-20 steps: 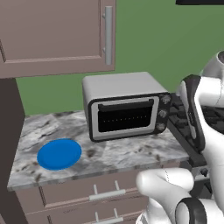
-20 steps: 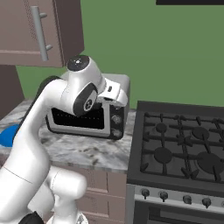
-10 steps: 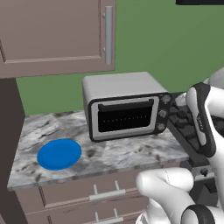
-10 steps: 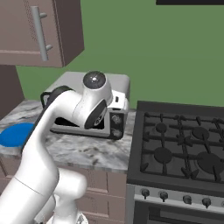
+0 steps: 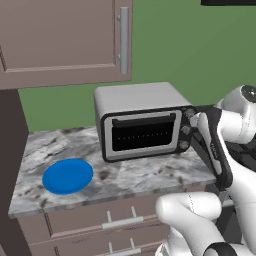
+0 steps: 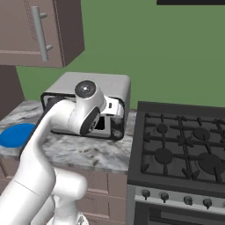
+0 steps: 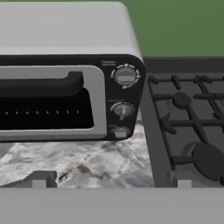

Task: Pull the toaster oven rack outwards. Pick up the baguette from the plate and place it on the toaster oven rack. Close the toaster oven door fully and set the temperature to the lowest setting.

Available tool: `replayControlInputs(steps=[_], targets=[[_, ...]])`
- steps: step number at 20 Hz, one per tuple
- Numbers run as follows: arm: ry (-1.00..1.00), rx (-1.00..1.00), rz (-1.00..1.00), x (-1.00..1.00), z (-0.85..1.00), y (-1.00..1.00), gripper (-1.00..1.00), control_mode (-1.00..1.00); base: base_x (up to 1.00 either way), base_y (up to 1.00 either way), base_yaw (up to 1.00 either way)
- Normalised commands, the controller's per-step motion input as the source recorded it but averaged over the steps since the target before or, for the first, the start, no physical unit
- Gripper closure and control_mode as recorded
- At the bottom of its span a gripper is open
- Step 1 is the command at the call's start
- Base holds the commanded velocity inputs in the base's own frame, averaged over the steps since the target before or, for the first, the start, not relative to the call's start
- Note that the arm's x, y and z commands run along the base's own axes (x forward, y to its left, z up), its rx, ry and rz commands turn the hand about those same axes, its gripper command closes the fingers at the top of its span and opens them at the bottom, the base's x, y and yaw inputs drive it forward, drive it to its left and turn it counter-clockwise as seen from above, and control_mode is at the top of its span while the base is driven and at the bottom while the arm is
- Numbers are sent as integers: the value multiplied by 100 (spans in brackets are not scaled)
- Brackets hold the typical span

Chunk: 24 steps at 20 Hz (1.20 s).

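- Toaster oven [image 5: 140, 122] sits toward back of marbled counter [image 5: 130, 175], under a brown wall cabinet [image 5: 65, 40] w/ vertical bar handle.
- Toaster oven door [image 7: 52, 103] is up and shut; dark glass window, bar handle along its top edge. Rack not discernible behind the glass.
- Column of three knobs [image 7: 125, 76] on dark panel at oven's right side; top one biggest, w/ tick marks round it. Exact settings too small to read.
- Blue plate [image 5: 67, 176] lies flat on counter, left of oven & nearer front edge, well apart from it. Looks bare in left base view; no baguette visible on it.
- Black stove [image 6: 180, 149] just right of counter, grates + row of front knobs visible.
- End effector [image 7: 111, 179] in front of oven's knob panel, pointing at it from close by; fingers [image 7: 39, 180] spread wide apart, nothing between them, not touching oven.
- In left base view arm's wrist sits right beside oven's right front corner, partly covering knob column.
- In right base view arm crosses in front of oven, hiding most of door.
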Motion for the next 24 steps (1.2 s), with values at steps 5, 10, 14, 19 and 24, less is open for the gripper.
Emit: replayControlInputs(steps=[5, 10, 14, 19, 24], targets=[[-3, 0, -1, 26, -13, 0, -100, -100, 0, 0, 0], [-9, 0, -1, 17, -22, 0, -100, -100, 0, 0, 0], [-12, 0, 0, 7, -6, 0, -100, -100, 0, 0, 0], [-15, 0, 0, 4, -19, 0, -100, -100, 0, 0, 0], [-16, 0, -1, 9, -35, -2, -100, -100, 0, 0, 0]])
